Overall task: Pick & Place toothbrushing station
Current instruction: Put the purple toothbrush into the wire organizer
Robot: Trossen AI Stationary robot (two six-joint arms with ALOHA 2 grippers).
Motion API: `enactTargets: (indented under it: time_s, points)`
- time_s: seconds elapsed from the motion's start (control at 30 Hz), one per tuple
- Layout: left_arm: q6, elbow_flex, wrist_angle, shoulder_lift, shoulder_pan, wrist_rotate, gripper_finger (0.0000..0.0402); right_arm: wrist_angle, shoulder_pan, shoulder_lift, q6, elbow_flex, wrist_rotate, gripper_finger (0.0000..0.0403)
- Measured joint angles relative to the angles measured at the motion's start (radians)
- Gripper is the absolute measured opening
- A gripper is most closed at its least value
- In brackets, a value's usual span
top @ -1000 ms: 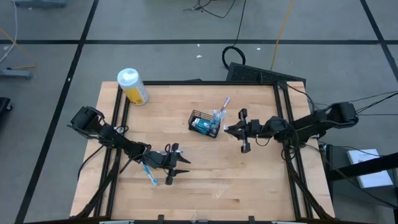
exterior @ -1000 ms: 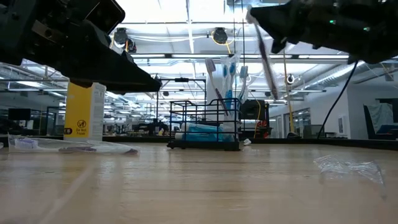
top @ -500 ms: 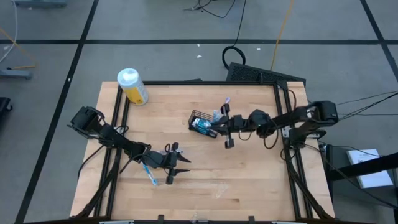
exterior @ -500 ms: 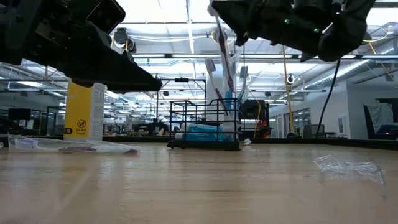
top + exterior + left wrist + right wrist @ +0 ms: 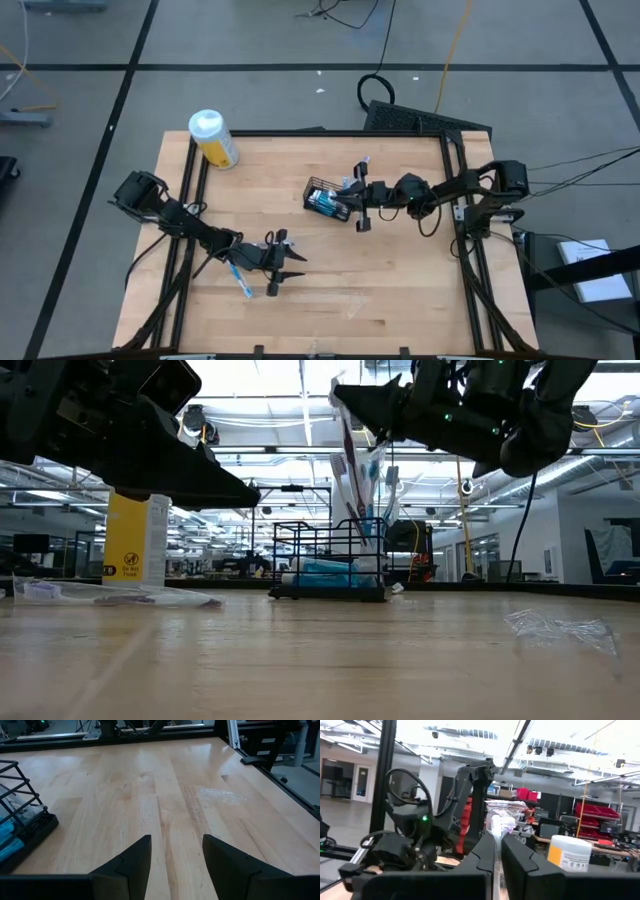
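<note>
1. High view: a pale wooden table (image 5: 330, 270) stands on a grey floor with cables trailing behind it. The black wire-mesh basket (image 5: 322, 191) sits near the table's middle with teal tubes (image 5: 324, 201) lying inside and toothbrushes (image 5: 362, 163) poking out at its right end. A yellow bottle (image 5: 213, 138) stands well apart at the far left corner. The right gripper (image 5: 356, 190) is just beside the basket's right end. The left gripper (image 5: 280, 255) waits over the near left part of the table, with a blue-and-white toothbrush (image 5: 240, 279) lying on the wood by it.

2. Low view: the basket (image 5: 330, 560) rests flat on the wood. Above it the right gripper (image 5: 350, 400) carries a slim toothbrush (image 5: 349, 460) that slants down over the basket's top.

3. Left wrist view: the left claw's fingers (image 5: 132, 857) stand well apart with only bare table between them; a corner of the basket (image 5: 22, 815) shows off to one side.

4. Right wrist view: the right claw's fingers (image 5: 485, 852) are pressed narrow on the white toothbrush (image 5: 495, 827).

5. Handling, as a judgement: the brush looks light, stiff and smooth, so it could swivel in a pinch; gripping mid-handle suits it. The wire basket seems light enough to slide if bumped.
</note>
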Motion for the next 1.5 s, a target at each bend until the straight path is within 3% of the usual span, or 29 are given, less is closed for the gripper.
enactTargets:
  time_s: [0.63, 1.5]
  points:
    - [-0.004, 0.000, -0.008, 0.000, 0.000, 0.000, 0.0182, 0.071, -0.026, 0.005, 0.001, -0.111, 0.030, 0.0006]
    - [0.007, 0.000, -0.002, 0.000, 0.000, 0.000, 0.0182, 0.072, -0.049, 0.049, -0.004, -0.079, -0.031, 0.0006]
